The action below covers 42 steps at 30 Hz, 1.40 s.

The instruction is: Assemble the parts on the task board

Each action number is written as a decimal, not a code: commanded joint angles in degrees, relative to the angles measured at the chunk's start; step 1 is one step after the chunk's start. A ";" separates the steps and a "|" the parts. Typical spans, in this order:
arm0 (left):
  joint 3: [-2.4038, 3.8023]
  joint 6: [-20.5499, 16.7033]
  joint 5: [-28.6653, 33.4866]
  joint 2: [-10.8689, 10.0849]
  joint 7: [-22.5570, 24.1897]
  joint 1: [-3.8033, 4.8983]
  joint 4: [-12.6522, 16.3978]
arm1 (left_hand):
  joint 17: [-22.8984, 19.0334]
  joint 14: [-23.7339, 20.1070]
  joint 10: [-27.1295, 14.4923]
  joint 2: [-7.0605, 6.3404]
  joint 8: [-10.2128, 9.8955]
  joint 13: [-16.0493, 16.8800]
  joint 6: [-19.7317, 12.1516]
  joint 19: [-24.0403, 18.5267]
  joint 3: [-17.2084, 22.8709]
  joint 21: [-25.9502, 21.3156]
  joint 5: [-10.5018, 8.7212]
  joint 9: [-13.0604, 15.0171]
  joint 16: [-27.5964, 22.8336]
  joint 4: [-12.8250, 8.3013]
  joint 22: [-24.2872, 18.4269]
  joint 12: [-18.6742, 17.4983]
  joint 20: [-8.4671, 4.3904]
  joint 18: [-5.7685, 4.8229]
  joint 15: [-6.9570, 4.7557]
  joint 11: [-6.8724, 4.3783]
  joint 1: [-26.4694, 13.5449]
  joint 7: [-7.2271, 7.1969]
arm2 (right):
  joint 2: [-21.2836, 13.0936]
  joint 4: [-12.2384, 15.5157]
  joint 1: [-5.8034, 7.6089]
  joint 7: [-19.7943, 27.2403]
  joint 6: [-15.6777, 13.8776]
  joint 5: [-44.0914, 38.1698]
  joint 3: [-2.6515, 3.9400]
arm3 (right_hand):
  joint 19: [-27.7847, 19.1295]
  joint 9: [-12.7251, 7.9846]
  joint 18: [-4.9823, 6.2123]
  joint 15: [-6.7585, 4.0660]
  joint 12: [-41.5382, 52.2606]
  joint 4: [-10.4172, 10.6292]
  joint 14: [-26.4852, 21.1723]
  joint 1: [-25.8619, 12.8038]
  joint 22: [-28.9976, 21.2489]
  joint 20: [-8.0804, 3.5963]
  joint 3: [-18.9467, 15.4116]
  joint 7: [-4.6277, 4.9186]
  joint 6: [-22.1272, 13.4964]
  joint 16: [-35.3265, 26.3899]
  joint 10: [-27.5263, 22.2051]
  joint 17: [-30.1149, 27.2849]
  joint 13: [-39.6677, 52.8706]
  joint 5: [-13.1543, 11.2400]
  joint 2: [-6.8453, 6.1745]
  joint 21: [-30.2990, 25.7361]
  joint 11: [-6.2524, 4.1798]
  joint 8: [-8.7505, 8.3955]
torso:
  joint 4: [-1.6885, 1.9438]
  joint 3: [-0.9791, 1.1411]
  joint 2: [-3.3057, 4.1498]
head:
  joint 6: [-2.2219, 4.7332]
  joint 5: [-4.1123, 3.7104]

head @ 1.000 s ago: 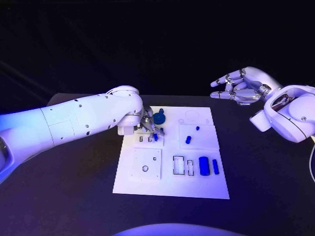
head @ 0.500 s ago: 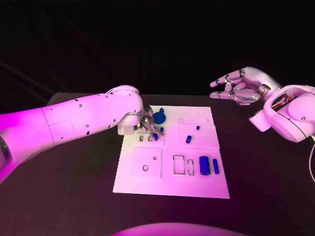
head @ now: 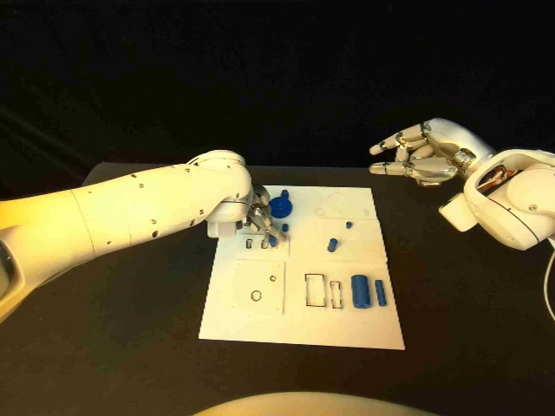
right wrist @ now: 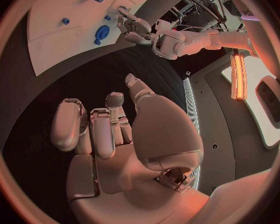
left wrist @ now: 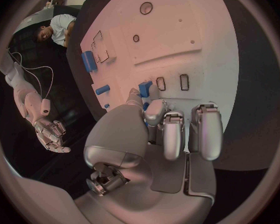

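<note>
On the task board (head: 300,325), upper left corner, my left hand (head: 260,222) pinches a small blue part (left wrist: 144,88) right over the little rectangular slots (left wrist: 184,82); its long axis looks upright, pointing down at the board, not sure. Right hand (head: 421,154) hangs well apart, fingers loosely apart, holding nothing. Early-to-mid I'd say: round blue piece (head: 280,207) seated, but two blue bars (head: 360,291) lying flat, long axes running away from me, slots unfilled.
</note>
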 commanded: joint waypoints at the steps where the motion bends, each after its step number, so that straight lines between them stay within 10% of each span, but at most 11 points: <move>1: -0.01 0.69 0.36 -0.04 0.10 -0.06 0.14 | 15.07 6.03 0.12 0.27 0.19 0.03 -0.47 2.45 0.57 0.12 -0.16 0.16 0.14 -1.05 5.44 0.19 -0.45 -0.73 -0.42 -0.29 1.58 -0.24 | 0.16 -0.21 -0.05 -0.37 0.82 -0.96 0.01 | -0.26 -0.01 0.46 -0.37 -0.27 0.01 2.98 -0.06 -0.05 -0.01 -0.26 0.02 0.39 -0.21 -0.14 1.65 -0.05 0.22 0.37 -0.25 0.01 0.21 | -0.01 0.01 0.00 | -0.11 0.18; 9: 0.03 0.01 1.54 -0.55 0.31 -0.14 0.64 | 15.07 6.03 -0.68 2.17 -1.42 -0.51 -2.26 2.36 8.49 0.02 -0.11 0.02 0.14 -7.20 5.39 -0.85 -0.90 -0.70 -0.81 -0.61 10.47 -0.40 | 0.48 -0.43 -0.06 -0.44 1.05 -1.02 0.00 | -0.28 -0.02 0.47 -0.37 -0.31 0.01 2.96 -0.01 -0.12 -0.01 -0.26 0.02 0.39 -0.26 -0.17 1.58 -0.10 0.23 0.40 -0.29 0.01 0.23 | -0.04 0.02 0.00 | -0.25 0.16; 25: 0.60 -9.22 1.21 -6.73 1.55 -0.24 6.66 | 15.07 6.03 0.01 -3.45 -2.02 -0.71 -1.25 2.44 20.89 0.18 -0.15 1.27 0.14 -7.10 5.96 -1.28 -0.58 -0.77 -0.47 -0.39 5.30 -0.17 | 0.51 -1.10 -0.07 -0.98 1.83 -0.86 -0.10 | -0.36 -0.04 0.50 -0.37 -0.43 0.51 2.88 -0.45 -0.35 -0.03 -0.67 0.03 0.39 -0.59 -0.24 1.13 -0.38 0.22 0.49 -0.46 0.03 0.42 | 0.45 0.35 0.01 | 0.19 0.52; 42: 0.57 -20.05 -4.47 -9.07 2.81 -3.78 11.71 | 15.07 6.03 0.83 -7.06 -1.94 -0.06 -0.74 2.74 28.60 0.63 -0.23 2.43 0.14 -6.82 6.84 -0.73 -0.71 -0.92 -0.63 -0.51 2.50 -0.35 | 0.18 -1.58 -0.08 -0.82 2.06 -0.55 -0.34 | -0.59 -0.05 0.60 -0.37 -0.28 0.65 2.79 -0.53 -0.90 -0.04 -0.75 0.02 0.39 -0.87 -0.11 0.72 -0.27 0.28 0.57 -0.74 0.02 0.49 | 0.98 0.38 -0.04 | 0.01 0.47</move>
